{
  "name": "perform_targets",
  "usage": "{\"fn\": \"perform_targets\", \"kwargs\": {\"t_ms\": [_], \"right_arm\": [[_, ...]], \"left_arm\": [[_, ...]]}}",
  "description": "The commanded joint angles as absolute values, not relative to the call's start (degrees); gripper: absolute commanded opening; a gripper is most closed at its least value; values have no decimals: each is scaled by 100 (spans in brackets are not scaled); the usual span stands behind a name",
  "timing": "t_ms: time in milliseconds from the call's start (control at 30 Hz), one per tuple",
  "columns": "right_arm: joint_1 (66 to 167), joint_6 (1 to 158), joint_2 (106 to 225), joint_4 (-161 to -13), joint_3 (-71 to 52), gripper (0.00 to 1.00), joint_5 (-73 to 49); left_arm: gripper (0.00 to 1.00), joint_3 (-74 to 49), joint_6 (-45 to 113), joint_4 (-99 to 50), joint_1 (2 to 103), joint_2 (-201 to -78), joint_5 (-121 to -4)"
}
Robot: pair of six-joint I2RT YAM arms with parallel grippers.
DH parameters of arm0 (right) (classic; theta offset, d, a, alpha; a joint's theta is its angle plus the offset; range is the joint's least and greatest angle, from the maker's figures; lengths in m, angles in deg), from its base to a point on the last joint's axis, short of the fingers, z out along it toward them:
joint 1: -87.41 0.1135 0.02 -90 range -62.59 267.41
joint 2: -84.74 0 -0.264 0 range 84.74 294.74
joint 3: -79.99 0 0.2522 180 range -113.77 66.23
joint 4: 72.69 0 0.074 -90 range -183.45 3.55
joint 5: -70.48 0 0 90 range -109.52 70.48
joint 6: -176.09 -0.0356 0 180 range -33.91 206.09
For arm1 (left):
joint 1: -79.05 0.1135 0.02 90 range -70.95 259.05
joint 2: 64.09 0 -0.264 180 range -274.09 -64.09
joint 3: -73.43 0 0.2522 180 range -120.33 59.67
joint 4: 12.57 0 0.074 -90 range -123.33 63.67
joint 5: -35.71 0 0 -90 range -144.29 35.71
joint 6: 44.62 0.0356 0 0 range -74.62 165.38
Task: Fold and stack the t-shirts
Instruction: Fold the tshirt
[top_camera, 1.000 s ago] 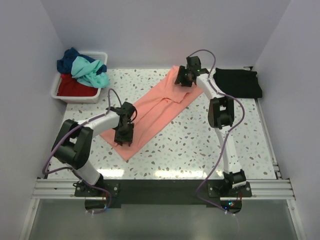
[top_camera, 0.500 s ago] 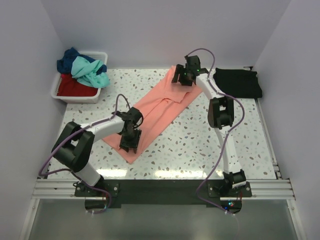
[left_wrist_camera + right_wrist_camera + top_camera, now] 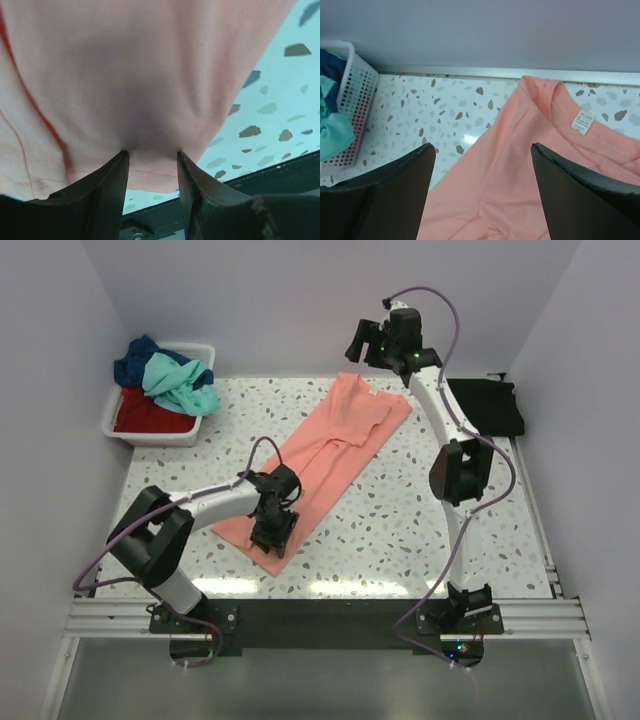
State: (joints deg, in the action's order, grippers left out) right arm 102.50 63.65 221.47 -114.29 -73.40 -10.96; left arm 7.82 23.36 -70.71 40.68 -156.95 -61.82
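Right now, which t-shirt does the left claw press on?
The salmon-pink t-shirt, spread mid-table, pressed near the hem by the left claw. The black t-shirt lies apart; others in the bin.

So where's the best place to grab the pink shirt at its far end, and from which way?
Probably the neck end, near the collar, coming straight down from above. That end of the pink shirt lies flat on the table, so it must be pinched at its edge from the top. The right gripper hangs open over it, and the left gripper presses on the shirt near the bottom hem.

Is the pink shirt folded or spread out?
Partly folded: the pink shirt lies as a long narrow strip, sleeves tucked inward.
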Motion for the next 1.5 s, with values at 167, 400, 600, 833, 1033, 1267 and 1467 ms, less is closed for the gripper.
{"fn": "perform_targets", "kwargs": {"t_ms": [167,400,600,833,1033,1267,1467], "right_arm": [[10270,6578,21122,-11572,-6983,82,-1090],[10279,6780,20604,-11835,-6385,82,-1239],[10279,6947,20410,-12125,-6069,82,-1450],[10279,6983,20515,-12416,-5928,81,-1539],[10349,6992,20393,-12381,-5621,81,-1547],[10429,6983,19760,-12214,-4786,81,-1714],[10648,6974,19022,-12275,-3609,82,-1785]], "left_arm": [[47,545,2999,-6702,3081,-16401,-6984],[47,-569,3281,-6737,2729,-17078,-6888],[46,-1336,3413,-6728,2553,-17606,-6958],[45,-1653,3431,-6877,2254,-17633,-6967],[45,-1355,2746,-7089,2236,-16985,-5835],[47,-1160,1350,-7343,2236,-15446,-3199],[52,-1301,700,-7386,2412,-14601,-1703]]}}
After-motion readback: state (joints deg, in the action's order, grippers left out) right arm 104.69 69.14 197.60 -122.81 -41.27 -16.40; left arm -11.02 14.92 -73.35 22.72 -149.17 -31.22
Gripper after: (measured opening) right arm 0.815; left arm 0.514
